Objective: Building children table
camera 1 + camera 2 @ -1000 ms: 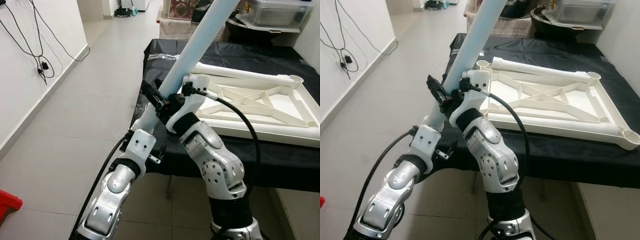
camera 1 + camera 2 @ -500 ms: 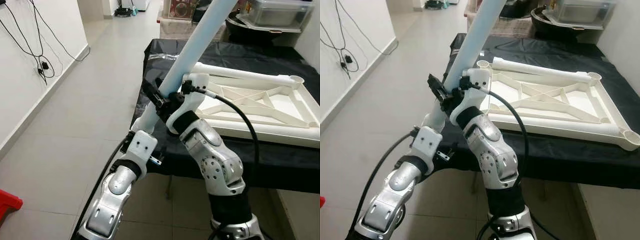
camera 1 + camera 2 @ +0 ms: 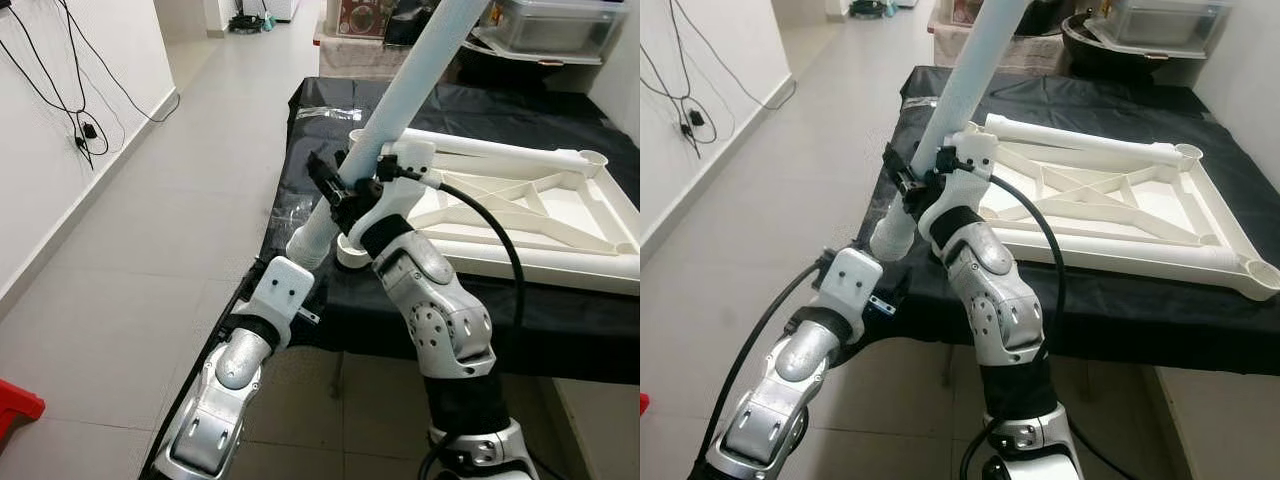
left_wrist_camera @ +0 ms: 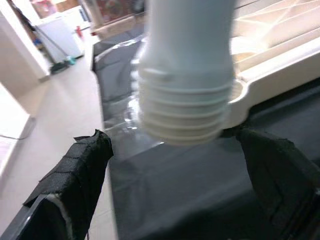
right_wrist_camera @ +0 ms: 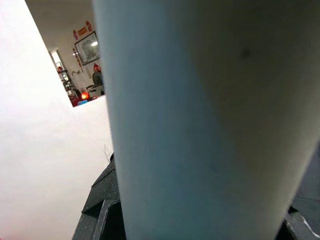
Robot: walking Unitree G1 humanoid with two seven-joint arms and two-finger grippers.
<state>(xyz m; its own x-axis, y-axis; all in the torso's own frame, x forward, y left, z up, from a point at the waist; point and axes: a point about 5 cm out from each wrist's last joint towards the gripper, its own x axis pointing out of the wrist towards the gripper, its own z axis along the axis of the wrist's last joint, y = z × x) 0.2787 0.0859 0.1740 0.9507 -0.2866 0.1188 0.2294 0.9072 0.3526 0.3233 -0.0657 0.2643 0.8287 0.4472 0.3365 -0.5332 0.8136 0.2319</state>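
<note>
- Left wrist view gives you the nearest look: the left gripper [image 4: 175, 165] has its two black fingers [image 4: 80, 165] spread wide, one on each side of the threaded end of the pale blue table leg [image 4: 185, 65], touching neither side of it.
- Your right gripper [image 3: 345, 190] is pinched around the leg's shaft a little above that threaded end; the right wrist view shows the shaft [image 5: 200, 120] pressed up against the camera.
- Compare the frame a second ago: the leg and your right gripper have moved forward and toward the robot's right, so the threaded end [image 3: 312, 243] now hangs over the black cloth [image 3: 330, 110], just beside the corner socket [image 3: 352, 252] of the upturned white tabletop [image 3: 520, 215]. Earlier it hung off the cloth's edge.
- Beyond, the tabletop lies flat on the cloth, ribs up, unmoved.
</note>
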